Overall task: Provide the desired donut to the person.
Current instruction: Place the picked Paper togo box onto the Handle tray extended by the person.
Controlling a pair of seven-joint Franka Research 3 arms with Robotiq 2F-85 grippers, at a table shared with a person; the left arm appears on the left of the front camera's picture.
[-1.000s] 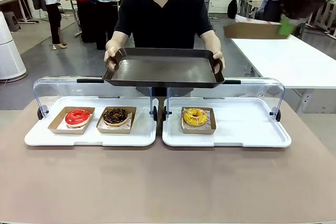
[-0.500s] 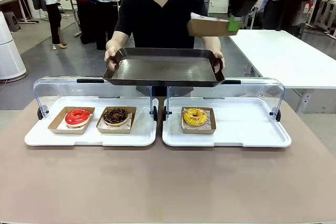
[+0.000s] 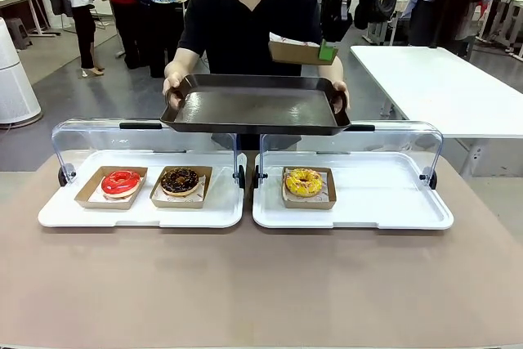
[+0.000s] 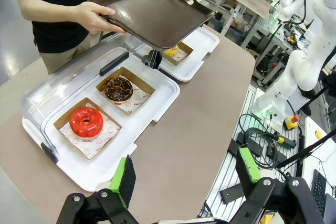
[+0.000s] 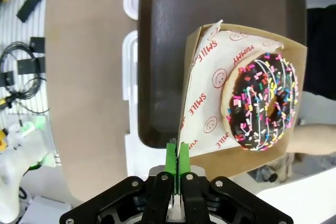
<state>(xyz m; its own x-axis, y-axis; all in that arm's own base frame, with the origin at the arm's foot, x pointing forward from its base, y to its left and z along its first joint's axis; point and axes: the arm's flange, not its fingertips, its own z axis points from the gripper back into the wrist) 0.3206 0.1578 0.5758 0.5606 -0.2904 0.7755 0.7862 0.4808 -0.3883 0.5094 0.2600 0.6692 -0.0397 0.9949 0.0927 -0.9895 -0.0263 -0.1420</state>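
A chocolate donut with coloured sprinkles [image 5: 261,103] lies on printed paper in a brown cardboard box [image 5: 210,93]. My right gripper [image 5: 177,153] is shut on that box's edge. In the front view the box [image 3: 298,51] hangs just above the far right part of the dark tray [image 3: 255,108], with the right gripper [image 3: 328,52] at its right end. The person [image 3: 249,14] in a black T-shirt holds the tray in both hands over the display cases. My left gripper [image 4: 185,174] stands open over the table's left end, with nothing between its fingers.
Two white display trays [image 3: 139,212] [image 3: 384,202] with raised clear lids [image 3: 90,132] stand on the brown table. The left one holds a red donut [image 3: 121,181] and a chocolate donut [image 3: 180,180], the right one a yellow donut [image 3: 304,181]. A white table [image 3: 441,87] stands at the back right.
My right gripper has carried the boxed donut from the upper right leftward and down to just above the person's tray. The person and the tray have stayed put.
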